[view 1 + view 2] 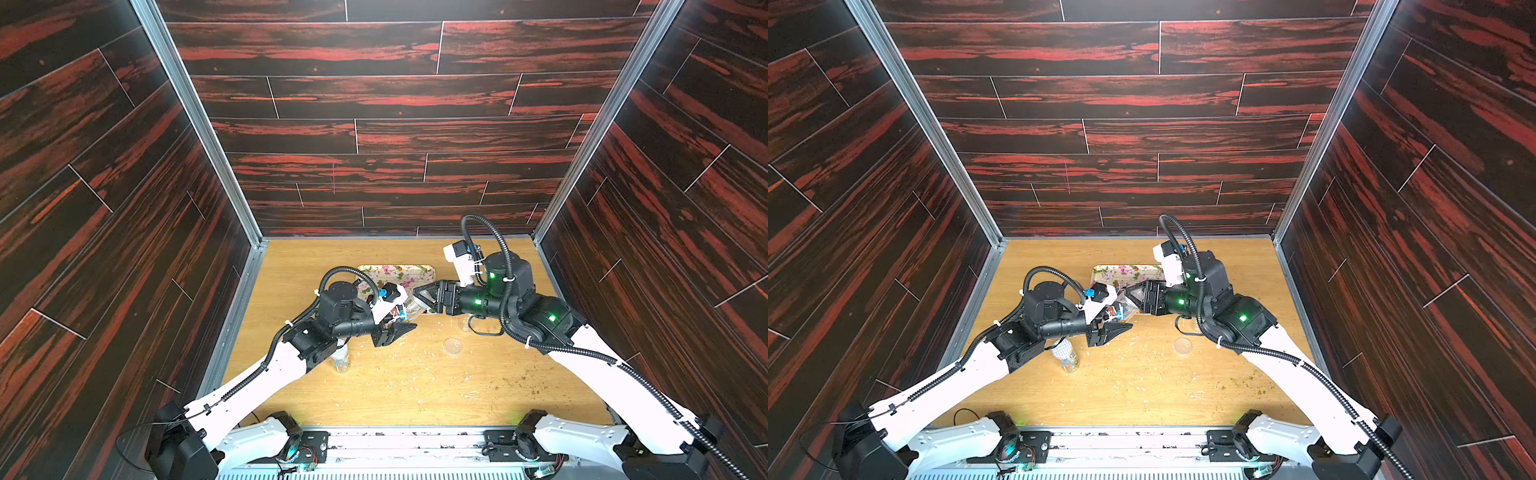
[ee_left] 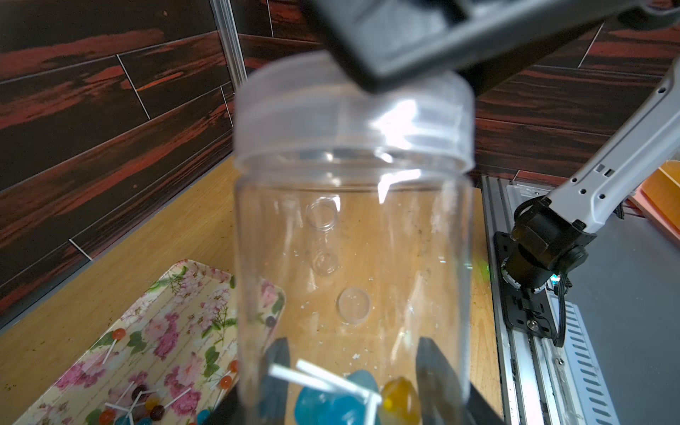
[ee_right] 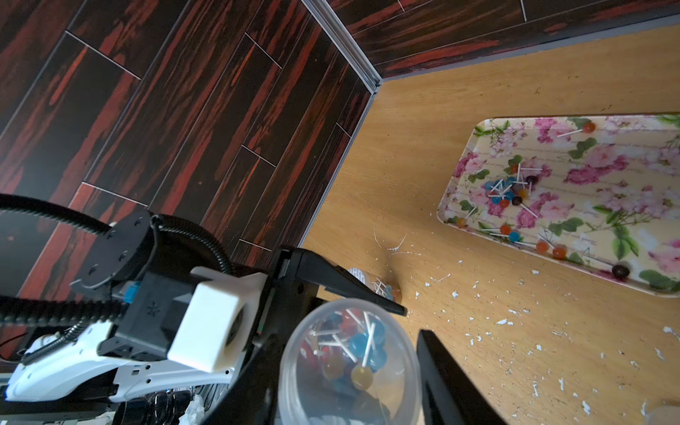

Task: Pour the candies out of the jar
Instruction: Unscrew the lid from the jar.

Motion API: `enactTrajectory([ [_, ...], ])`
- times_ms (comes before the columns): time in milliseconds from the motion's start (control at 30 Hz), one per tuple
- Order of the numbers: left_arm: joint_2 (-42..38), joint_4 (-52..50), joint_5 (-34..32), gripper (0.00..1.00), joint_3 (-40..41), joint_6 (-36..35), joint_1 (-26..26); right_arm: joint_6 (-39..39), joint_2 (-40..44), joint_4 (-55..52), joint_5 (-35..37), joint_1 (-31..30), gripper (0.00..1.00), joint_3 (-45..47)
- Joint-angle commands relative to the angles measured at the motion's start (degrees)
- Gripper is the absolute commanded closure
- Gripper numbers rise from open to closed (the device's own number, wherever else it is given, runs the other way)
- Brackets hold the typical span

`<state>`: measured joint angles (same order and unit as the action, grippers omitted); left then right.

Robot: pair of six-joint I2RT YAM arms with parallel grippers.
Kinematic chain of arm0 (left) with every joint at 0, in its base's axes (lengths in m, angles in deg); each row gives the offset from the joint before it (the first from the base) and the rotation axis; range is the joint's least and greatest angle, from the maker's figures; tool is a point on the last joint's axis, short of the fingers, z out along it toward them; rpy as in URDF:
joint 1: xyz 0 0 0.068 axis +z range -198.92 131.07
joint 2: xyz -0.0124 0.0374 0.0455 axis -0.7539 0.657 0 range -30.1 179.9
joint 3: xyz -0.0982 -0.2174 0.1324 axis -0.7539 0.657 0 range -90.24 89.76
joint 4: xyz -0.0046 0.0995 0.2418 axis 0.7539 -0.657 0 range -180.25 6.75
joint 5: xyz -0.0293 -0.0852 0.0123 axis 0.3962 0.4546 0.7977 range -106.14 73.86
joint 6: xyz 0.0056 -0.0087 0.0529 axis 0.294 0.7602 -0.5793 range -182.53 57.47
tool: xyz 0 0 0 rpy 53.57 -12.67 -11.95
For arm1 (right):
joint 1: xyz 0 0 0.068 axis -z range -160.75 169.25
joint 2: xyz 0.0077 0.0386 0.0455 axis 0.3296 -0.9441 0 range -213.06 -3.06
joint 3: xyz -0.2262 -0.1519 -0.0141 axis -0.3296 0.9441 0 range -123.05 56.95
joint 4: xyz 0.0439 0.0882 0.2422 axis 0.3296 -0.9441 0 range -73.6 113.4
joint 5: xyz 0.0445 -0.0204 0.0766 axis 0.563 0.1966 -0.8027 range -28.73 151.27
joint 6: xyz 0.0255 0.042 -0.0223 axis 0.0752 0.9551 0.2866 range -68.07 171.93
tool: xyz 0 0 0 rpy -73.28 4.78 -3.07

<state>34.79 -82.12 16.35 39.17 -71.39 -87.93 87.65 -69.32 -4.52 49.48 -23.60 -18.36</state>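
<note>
Your left end effector (image 2: 355,364) is clamped on the jar (image 2: 353,220) at its base end, where the candies (image 2: 331,404) sit. The jar's long axis runs from there straight toward the right end effector (image 3: 347,349), which straddles the lid (image 2: 353,121) with jaws partly closed; you cannot tell whether they touch it. The tray (image 3: 439,215) lies just beyond, toward the back wall.

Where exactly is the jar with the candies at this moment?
In both top views the jar is above the middle of the table, at the near edge of the flowered tray, between the left gripper and the right gripper.
</note>
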Motion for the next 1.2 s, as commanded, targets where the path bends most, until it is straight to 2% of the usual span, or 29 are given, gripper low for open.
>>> enactTrajectory([
  [0, -0.89, 2.13, 1.84, 0.58, -1.00, 1.22, -0.20, -3.67, -0.19, -0.30, -1.36, 0.05, 0.45, -0.04],
  [33, -0.98, 2.05, 1.59, 0.59, -1.00, 1.24, -0.20, -3.78, -0.44, -0.74, -1.52, 0.00, 0.43, -0.42],
  [100, -1.16, 2.08, 1.35, 0.59, -0.92, 1.21, -0.15, -3.66, -0.71, -1.16, -2.03, 0.02, 0.30, -0.80],
  [167, -1.25, 2.13, 1.22, 0.59, -0.78, 1.23, -0.17, -3.60, -0.87, -1.51, -2.55, 0.04, 0.24, -1.04],
  [233, -1.27, 2.13, 0.92, 0.58, -0.79, 1.17, -0.17, -3.00, -0.81, -1.96, -2.69, 0.04, 0.22, -1.00],
  [333, -1.30, 2.13, 0.75, 0.58, -0.76, 1.18, -0.20, -2.35, -0.37, -1.32, -3.15, 0.04, 0.25, -0.39],
  [467, -1.27, 2.13, 0.84, 0.59, -0.82, 1.21, -0.18, -2.63, -0.01, -1.17, -3.15, 0.01, 0.38, -0.33],
  [633, -1.58, 2.30, 1.24, 0.58, -0.89, 2.00, -0.20, -4.44, -0.19, -0.83, -3.46, 0.04, 0.46, -0.33],
  [833, -2.04, 3.12, 2.76, 0.59, -0.98, 3.62, -0.20, -14.94, 1.68, 3.38, -7.71, 0.41, 0.46, 0.85],
  [1167, -2.39, 3.71, 7.26, 0.59, -1.78, 5.91, -0.19, -37.76, 2.15, 2.68, -22.80, 6.44, 0.44, 1.45],
])
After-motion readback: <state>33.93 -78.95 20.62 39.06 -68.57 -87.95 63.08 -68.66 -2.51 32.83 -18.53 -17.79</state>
